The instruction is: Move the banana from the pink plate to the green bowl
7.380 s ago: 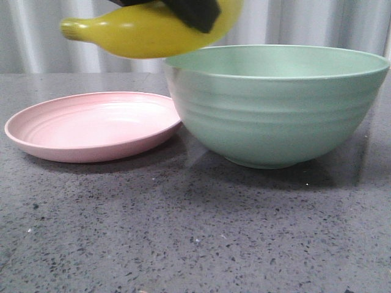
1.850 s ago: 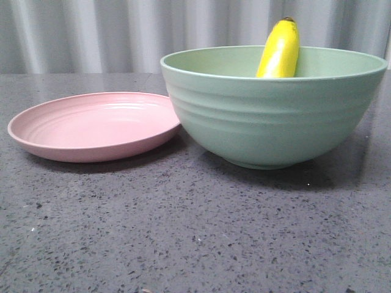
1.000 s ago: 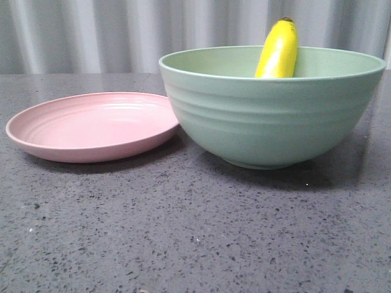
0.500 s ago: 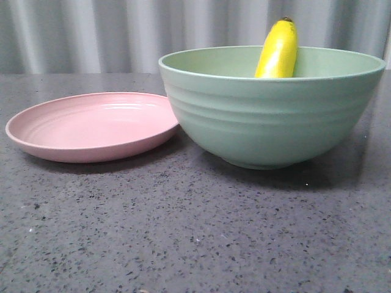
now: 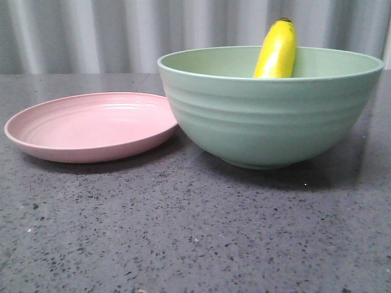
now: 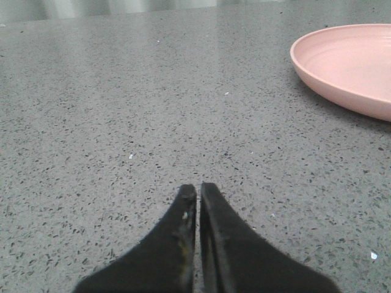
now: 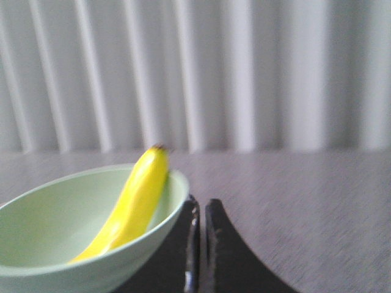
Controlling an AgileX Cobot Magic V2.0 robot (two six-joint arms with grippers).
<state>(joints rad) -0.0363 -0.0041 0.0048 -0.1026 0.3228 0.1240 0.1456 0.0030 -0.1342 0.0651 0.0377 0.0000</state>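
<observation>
The yellow banana [image 5: 277, 50] stands leaning inside the green bowl [image 5: 269, 116], its dark tip above the far rim. It also shows in the right wrist view [image 7: 131, 204], resting against the bowl's wall [image 7: 36, 268]. The pink plate [image 5: 91, 125] lies bare to the left of the bowl, touching it. The plate's edge shows in the left wrist view [image 6: 351, 67]. My left gripper [image 6: 198, 190] is shut and empty over the bare table, apart from the plate. My right gripper [image 7: 202, 204] is shut and empty just beside the bowl's rim. Neither gripper shows in the front view.
The dark speckled stone table [image 5: 195, 232] runs in front of the bowl and plate. A pale corrugated wall [image 5: 122, 30] stands behind the table.
The banana went from held above the plate to leaning inside the bowl. Over the last second the bowl and plate shifted very slightly to the left in the front view.
</observation>
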